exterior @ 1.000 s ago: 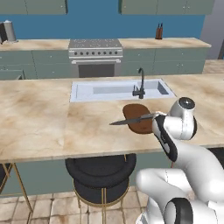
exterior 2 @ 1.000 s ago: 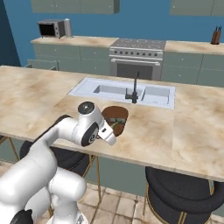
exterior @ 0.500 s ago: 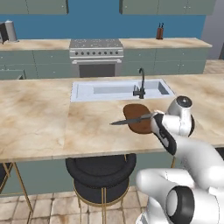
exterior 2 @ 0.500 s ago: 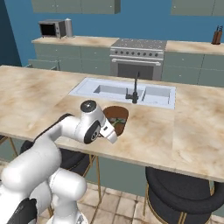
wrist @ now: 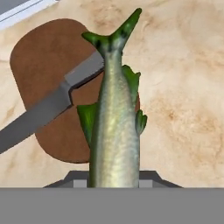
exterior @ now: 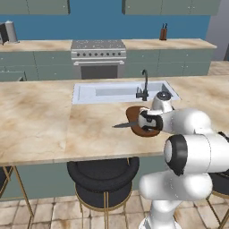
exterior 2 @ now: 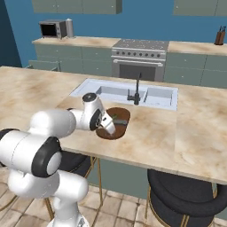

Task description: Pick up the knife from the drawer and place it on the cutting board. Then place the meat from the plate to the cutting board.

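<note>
The dark reddish-brown cutting board lies on the marble counter just in front of the sink. The knife rests across the cutting board, its grey blade sticking out past the board's left edge. My gripper is shut on the meat, a greenish-grey fish whose tail points away from the hand. It hangs over the board's edge, beside the knife handle. From the base, my gripper hovers low over the cutting board. The plate is out of view.
A sink with a dark faucet sits right behind the board. Round black stools stand under the counter's front edge. A stove and a knife block line the back wall.
The hand has swung left, from beside the board to over it, carrying the fish. The knife and board have stayed put.
</note>
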